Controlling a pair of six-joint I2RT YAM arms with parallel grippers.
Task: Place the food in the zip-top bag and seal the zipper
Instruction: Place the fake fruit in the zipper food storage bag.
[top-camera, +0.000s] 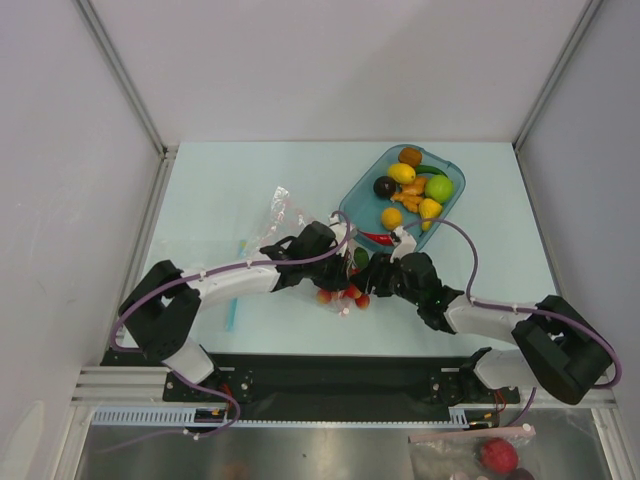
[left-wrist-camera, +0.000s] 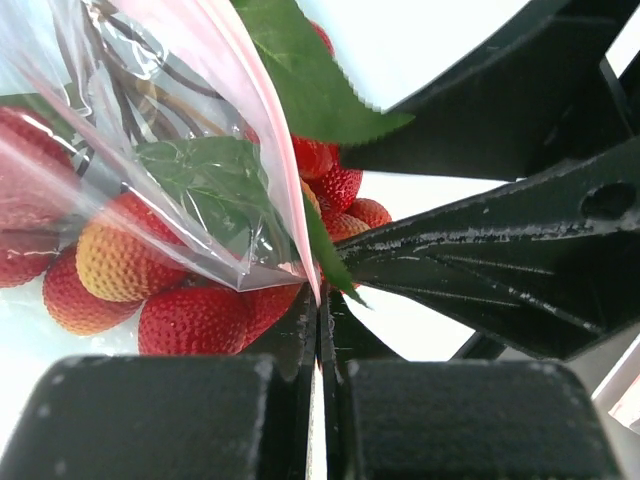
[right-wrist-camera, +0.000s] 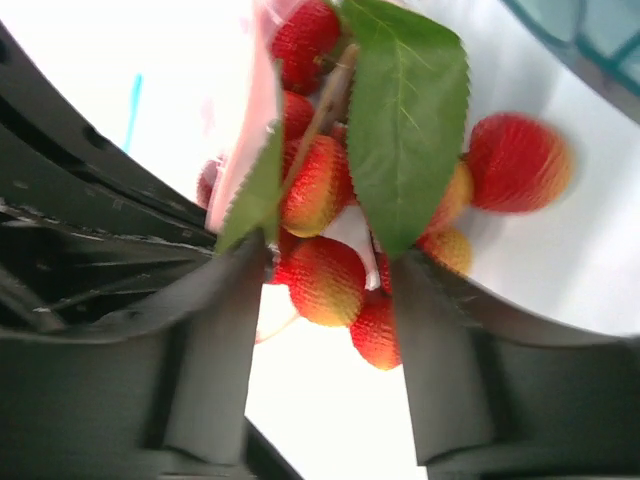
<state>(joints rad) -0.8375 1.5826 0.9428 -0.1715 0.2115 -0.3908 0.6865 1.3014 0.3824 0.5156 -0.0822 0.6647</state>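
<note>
The zip-top bag (top-camera: 281, 213) lies slantwise on the counter (top-camera: 220, 180) — body far-left, mouth toward near-right. Its pink zipper (left-wrist-camera: 262, 110) runs down to the left fingers (left-wrist-camera: 300, 340), which are pinched on that edge. The red berry cluster (top-camera: 346, 293) sits at the mouth, with several berries behind the plastic. The right fingers (right-wrist-camera: 225, 340) straddle the cluster (pressing it or not, I cannot tell). A lemon (top-camera: 402, 172) and a plum (top-camera: 384, 187) lie in the teal tray (top-camera: 362, 198). Both arms reach inward and meet mid-counter.

- One zip-top bag (left-wrist-camera: 190, 150), pinched in the left gripper (left-wrist-camera: 320, 310).
- One cluster of red berries (right-wrist-camera: 312, 195) between the right gripper (right-wrist-camera: 325, 255) fingers, with two green leaves (right-wrist-camera: 405, 120).
- One teal tray (top-camera: 452, 175) beyond that gripper, holding one dark plum (top-camera: 384, 187).
</note>
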